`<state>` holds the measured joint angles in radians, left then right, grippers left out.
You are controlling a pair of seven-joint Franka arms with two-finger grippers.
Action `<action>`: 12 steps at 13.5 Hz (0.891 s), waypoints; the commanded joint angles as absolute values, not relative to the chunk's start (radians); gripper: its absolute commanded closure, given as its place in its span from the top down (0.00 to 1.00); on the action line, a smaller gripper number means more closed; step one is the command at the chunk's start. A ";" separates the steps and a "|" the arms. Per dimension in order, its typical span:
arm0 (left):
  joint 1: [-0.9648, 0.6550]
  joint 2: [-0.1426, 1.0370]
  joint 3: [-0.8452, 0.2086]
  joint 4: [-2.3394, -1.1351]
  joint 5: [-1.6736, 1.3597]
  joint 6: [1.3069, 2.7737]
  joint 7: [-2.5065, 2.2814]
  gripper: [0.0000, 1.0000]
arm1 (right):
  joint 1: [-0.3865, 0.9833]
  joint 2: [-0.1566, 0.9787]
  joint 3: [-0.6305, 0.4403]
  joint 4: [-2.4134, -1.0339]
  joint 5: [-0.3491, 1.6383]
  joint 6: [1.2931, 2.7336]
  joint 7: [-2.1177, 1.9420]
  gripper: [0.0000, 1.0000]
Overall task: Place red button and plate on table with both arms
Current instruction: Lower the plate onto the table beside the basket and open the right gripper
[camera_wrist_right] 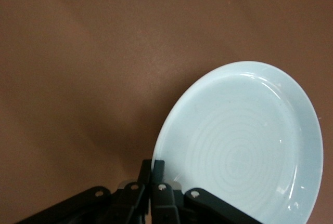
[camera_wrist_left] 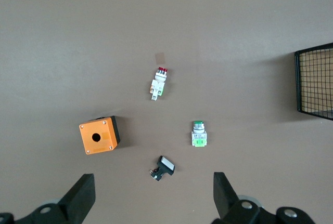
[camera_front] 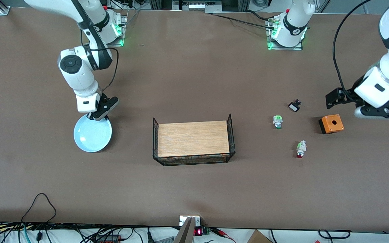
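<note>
**Plate pinched at the rim, red button lying free**

The red button [camera_front: 300, 149] lies on the tabletop [camera_front: 194, 189], nearest the front camera. The left pincer [camera_front: 366, 104] hangs wide open, holding nothing, above the tabletop beside the orange box [camera_front: 331, 124]. The right pincer [camera_front: 100, 116] is clamped on the plate [camera_front: 92, 133] rim.

The only readable sign is a red glowing digit display [camera_front: 197, 232] on a small device at the table edge nearest the front camera; its figures are too small to make out. No other text, label or brand shows.
</note>
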<state>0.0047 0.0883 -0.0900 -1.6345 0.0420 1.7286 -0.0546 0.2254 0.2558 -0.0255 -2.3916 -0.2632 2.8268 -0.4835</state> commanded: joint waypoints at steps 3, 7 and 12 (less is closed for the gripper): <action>-0.018 0.051 -0.078 -1.672 0.032 1.747 -0.048 1.00 | 0.207 0.318 -0.009 -2.398 -0.276 2.888 -0.491 0.01; -0.012 0.052 -0.089 -1.667 0.029 1.738 -0.046 1.00 | 0.206 0.305 -0.009 -2.388 -0.276 2.882 -0.491 1.00; -0.011 0.054 -0.089 -1.666 0.026 1.730 -0.048 1.00 | 0.195 0.229 -0.009 -2.284 -0.271 2.658 -0.486 1.00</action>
<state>-0.0112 0.0734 -0.0926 -1.6501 0.0420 1.7347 -0.0548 0.2198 0.2809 -0.0230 -2.3370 -0.2631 2.7778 -0.4831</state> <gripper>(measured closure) 0.000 0.220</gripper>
